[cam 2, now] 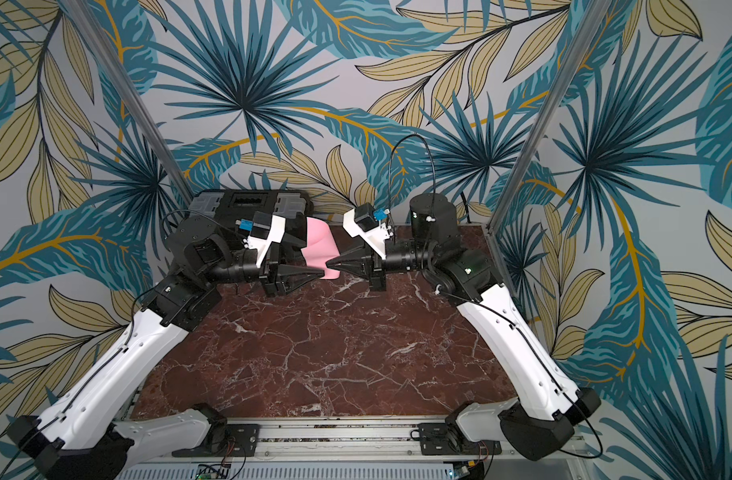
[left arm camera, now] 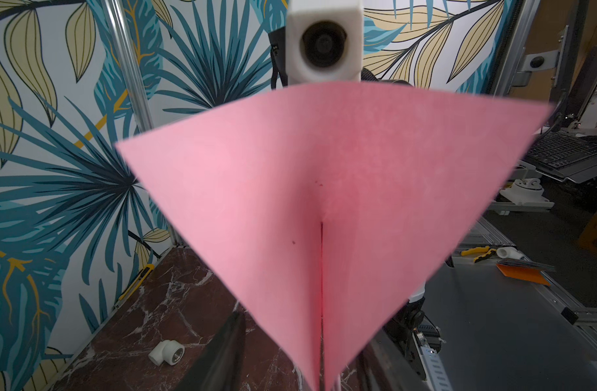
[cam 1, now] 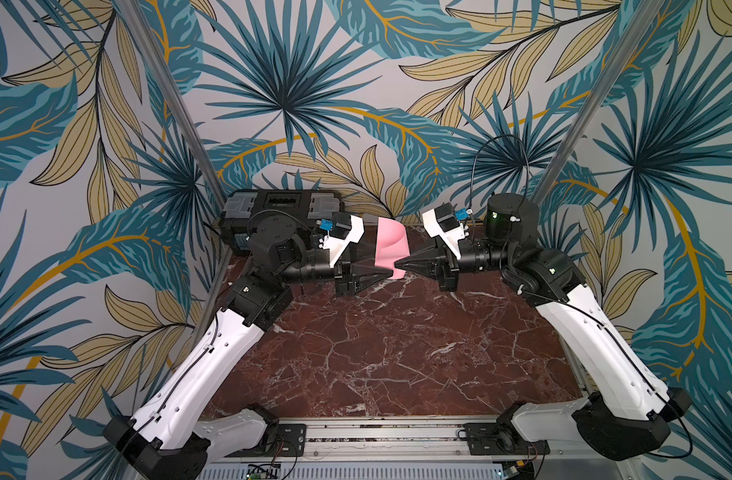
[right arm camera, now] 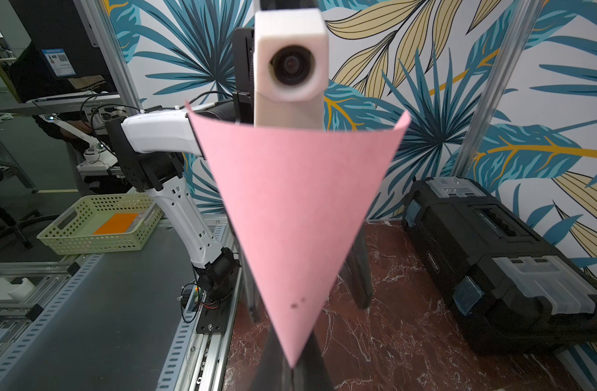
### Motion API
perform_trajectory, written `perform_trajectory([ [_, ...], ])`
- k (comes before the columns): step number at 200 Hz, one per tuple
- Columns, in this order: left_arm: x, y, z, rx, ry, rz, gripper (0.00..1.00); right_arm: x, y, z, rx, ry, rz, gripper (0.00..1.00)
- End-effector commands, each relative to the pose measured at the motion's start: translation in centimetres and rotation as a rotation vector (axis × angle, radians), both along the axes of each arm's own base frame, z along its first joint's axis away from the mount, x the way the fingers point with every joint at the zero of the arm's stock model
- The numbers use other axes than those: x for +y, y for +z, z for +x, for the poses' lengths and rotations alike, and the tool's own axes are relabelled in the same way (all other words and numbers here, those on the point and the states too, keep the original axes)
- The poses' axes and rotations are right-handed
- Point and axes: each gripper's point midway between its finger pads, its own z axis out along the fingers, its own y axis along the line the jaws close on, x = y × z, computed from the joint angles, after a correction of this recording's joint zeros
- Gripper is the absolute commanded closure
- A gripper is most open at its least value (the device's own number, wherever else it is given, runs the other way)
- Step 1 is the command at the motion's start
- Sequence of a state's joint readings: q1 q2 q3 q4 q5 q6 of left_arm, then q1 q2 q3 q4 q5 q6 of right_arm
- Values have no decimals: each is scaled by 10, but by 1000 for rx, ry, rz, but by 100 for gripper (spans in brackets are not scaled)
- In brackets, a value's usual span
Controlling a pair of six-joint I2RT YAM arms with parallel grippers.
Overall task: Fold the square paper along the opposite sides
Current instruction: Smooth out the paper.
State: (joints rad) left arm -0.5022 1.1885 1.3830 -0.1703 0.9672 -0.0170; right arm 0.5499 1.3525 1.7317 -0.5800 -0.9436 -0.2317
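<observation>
Folding status: partway, by my read. The square paper (cam 1: pixel 391 241) is bent into a cone-like curl with no flat crease.
Done so far: two sides are brought together at the pinched end. In the left wrist view they meet along a thin seam just above the fingertips, then splay wide further from the grip.
Left to do: line up the opposite edges along their full length, press the crease, lay the sheet down. None of that shows yet.
Paper location: clear of the table (cam 1: pixel 397 353), in the air, fanning up from the tips of the two grippers, which face each other tip to tip.
Right gripper (cam 1: pixel 398 264): jaws closed on the paper's narrow lower point; looks like it alone carries the sheet.
Left gripper (cam 1: pixel 387 273): jaws parted. In the right wrist view its fingers (right arm camera: pixel 361 277) stand either side of the paper's narrow end, not clamping it.
Count, paper: 1 sheet.
Count, grippers: 2.
Count, black toolbox (cam 1: pixel 279 208): 1, just behind the left wrist.
Count, white pipe elbow (left arm camera: pixel 166 352): 1, on the table below and well apart from the left gripper.
Risk: with only a single pinch holding it, the curl may spring open before any crease is pressed.
</observation>
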Motion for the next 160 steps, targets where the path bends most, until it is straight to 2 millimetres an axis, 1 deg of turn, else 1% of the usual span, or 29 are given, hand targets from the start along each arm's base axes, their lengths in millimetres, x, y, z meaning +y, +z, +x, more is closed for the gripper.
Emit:
perform_trajectory([
  [1,2,26,-6,-49,-21,-48,46,1,-1,-7,23,35,5,97],
  [7,2,27,-5,-49,-20,-50,47,1,-1,-7,23,35,5,97],
  [38,4,31,-10,-59,-31,-57,60,1,-2,-7,26,34,5,97],
  [72,6,31,-14,-66,-28,-54,68,2,-4,-5,32,36,2,97],
  [113,6,29,-13,-62,-23,-48,87,2,-5,-5,33,35,0,97],
  [145,7,26,-14,-62,-24,-47,95,2,-5,-5,31,32,-1,97],
  [155,8,26,-15,-63,-21,-47,100,2,-5,-4,32,30,-2,97],
  [160,8,26,-16,-66,-22,-48,100,2,-5,-4,32,29,-2,97],
])
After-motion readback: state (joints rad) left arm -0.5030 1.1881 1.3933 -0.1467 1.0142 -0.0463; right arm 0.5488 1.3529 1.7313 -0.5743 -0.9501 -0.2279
